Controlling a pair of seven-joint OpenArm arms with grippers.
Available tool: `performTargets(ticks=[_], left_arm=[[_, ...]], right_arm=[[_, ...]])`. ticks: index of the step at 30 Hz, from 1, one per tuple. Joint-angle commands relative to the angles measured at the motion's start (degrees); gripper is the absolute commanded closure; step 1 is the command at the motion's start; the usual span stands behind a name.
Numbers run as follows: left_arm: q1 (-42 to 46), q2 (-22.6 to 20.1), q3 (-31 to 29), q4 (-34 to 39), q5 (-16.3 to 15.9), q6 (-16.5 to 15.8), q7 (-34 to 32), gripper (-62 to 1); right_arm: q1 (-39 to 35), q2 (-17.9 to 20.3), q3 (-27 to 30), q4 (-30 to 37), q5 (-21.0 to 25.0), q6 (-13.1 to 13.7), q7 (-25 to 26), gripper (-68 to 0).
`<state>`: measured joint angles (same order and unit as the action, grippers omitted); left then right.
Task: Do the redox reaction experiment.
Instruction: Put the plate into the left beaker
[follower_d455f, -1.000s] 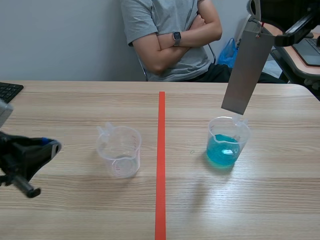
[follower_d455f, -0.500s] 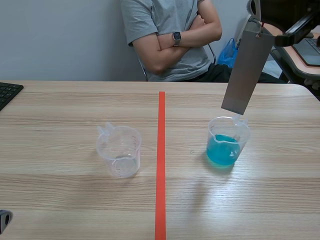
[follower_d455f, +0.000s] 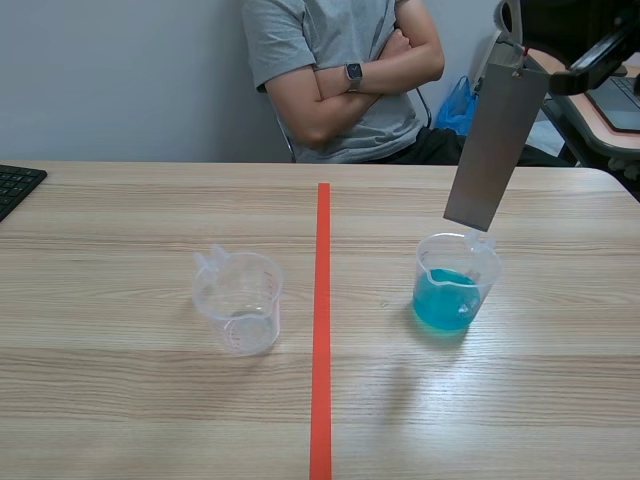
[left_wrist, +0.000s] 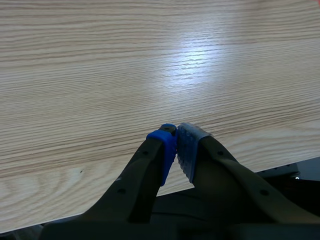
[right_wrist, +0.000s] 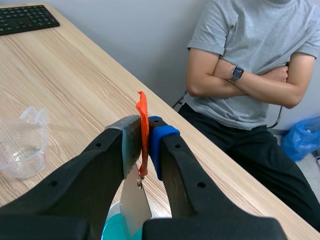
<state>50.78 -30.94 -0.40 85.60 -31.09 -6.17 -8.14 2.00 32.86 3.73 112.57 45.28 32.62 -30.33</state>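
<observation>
Main change over the last sec: the left arm has pulled back off the table. It sat low at the near-left corner and is now out of the scene view altogether. Its wrist view shows the left gripper w/ pads pressed together on nothing, over bare wood close to the table's near edge. Right side: basically no change. The right gripper is raised and stays clamped on the orange tag. The grey metal strip hangs from that tag, tilted, w/ its lower end just above the rim of the beaker of blue liquid; it's not in the liquid yet, as far as I can tell. The empty beaker stands on the other side of the red tape line, well apart from all this. Person across the table has arms folded, not involved. For the task: left arm looks parked, so the job is prob. the right arm's alone. The strip is lined up over the blue liquid, but the dip, i.e. the actual reaction step, isn't done. Next is prob. a straight lowering; the risk is the loosely hung strip catching the rim & tipping the beaker.
</observation>
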Motion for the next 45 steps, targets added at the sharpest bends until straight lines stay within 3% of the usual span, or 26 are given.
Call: performTargets(ticks=[1, 9, 17, 31, 45], left_arm=[[-0.07, -0.35, 0.17, 0.33, -0.35, -0.37, -0.85, -4.2], [-0.35, -0.35, 0.17, 0.33, -0.37, -0.39, -0.83, -4.2], [-0.33, -0.35, 0.17, 0.33, -0.37, -0.39, -0.83, -4.2], [-0.33, -0.35, 0.17, 0.33, -0.37, -0.39, -0.83, -4.2], [-0.33, -0.35, 0.17, 0.33, -0.37, -0.39, -0.85, -4.2]], right_arm=[[1.05, 0.9, -0.28, 0.9, 0.35, -0.17, 0.68, -1.5], [4.87, 0.61, -5.57, 0.9, -0.02, -0.22, 1.07, -1.5], [9.57, -3.69, -12.31, 0.87, -2.86, -0.24, 0.72, -1.5], [17.05, -15.67, -27.3, 0.04, -10.75, -2.78, -0.66, -1.5], [19.28, -25.77, -38.71, -5.07, -18.34, -3.04, -1.49, -1.5]])
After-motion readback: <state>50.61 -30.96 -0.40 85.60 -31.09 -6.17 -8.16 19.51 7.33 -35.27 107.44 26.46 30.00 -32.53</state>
